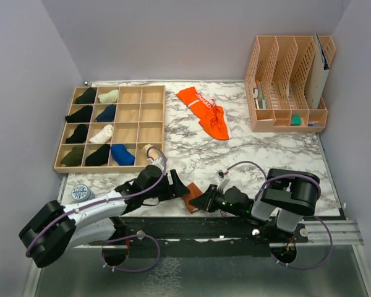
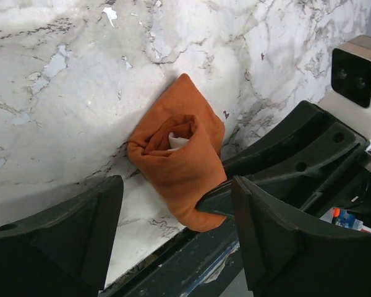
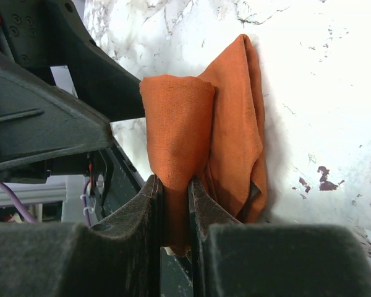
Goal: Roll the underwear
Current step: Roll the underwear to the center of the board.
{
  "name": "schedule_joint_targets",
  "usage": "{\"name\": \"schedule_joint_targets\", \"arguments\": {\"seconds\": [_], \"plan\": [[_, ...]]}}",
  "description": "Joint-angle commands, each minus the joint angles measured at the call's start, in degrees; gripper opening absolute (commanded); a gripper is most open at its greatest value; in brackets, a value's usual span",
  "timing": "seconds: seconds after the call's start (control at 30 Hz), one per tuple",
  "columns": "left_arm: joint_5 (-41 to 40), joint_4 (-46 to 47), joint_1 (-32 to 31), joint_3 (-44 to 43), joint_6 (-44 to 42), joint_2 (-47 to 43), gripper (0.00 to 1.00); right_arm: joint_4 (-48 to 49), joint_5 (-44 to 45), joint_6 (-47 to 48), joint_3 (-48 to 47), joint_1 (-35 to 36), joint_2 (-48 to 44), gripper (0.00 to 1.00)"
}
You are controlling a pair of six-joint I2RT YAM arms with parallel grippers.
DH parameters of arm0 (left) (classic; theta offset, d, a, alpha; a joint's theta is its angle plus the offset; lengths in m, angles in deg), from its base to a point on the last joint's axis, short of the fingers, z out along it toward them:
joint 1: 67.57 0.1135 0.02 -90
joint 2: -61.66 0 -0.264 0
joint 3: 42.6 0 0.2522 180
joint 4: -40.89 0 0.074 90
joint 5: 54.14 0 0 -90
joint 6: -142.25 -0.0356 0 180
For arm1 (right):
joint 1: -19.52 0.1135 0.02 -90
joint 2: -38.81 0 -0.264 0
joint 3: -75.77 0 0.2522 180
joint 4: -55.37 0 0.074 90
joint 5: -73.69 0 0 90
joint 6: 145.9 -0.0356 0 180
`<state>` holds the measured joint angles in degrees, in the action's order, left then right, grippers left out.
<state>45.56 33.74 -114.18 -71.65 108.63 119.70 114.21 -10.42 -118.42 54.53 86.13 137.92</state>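
Note:
The rust-brown underwear (image 1: 193, 195) lies rolled into a bundle at the table's front edge, its spiral end (image 2: 178, 148) facing the left wrist camera. My right gripper (image 3: 175, 210) is shut on one fold of this bundle (image 3: 185, 124), pinching it from the right (image 1: 208, 199). My left gripper (image 2: 176, 232) is open. Its fingers stand wide on either side of the roll, a little short of it (image 1: 178, 188). The bright orange underwear (image 1: 205, 111), with a white lettered waistband, lies flat at the back middle of the table.
A wooden divider tray (image 1: 131, 124) at the back left holds several small dark, navy, blue and cream bundles. A tan file rack (image 1: 287, 80) stands at the back right. A round grey-blue object (image 1: 81, 193) sits by the left arm. The table's front edge (image 2: 173, 247) runs just under the roll.

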Motion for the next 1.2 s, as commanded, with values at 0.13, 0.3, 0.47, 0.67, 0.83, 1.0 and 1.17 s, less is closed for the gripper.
{"name": "schedule_joint_targets", "arguments": {"seconds": [0.13, 0.3, 0.47, 0.67, 0.83, 1.0, 1.17], "plan": [[-0.51, 4.91, -0.98, 0.58, 2.96, 6.81, 0.68, -3.43, -1.63, -0.54, 1.83, -0.42, 2.75, 0.22], [-3.38, 4.73, -1.94, -0.50, 2.78, 9.82, 0.63, -5.97, -2.50, 1.47, 0.72, -0.43, 1.51, 0.28], [-4.87, 2.24, -3.26, -3.30, 0.67, 15.97, 0.43, -13.06, -1.96, 4.22, -0.53, -0.43, -3.71, 0.37], [-7.40, -0.68, -3.91, -3.70, 1.76, 18.58, 0.34, -32.07, 0.57, 9.44, -4.69, -0.43, -13.99, 0.56], [-8.50, -2.74, -3.93, -3.98, 1.72, 16.94, 0.33, -47.27, 2.90, 14.44, -7.43, -0.34, -23.29, 0.64], [-8.83, -3.76, -3.93, -4.09, 2.03, 14.97, 0.33, -59.96, 6.26, 21.94, -12.63, 0.99, -28.74, 0.68], [-8.39, -3.92, -3.93, -4.63, 2.36, 14.32, 0.33, -68.33, 11.78, 29.41, -21.49, 4.98, -26.29, 0.68]]}}
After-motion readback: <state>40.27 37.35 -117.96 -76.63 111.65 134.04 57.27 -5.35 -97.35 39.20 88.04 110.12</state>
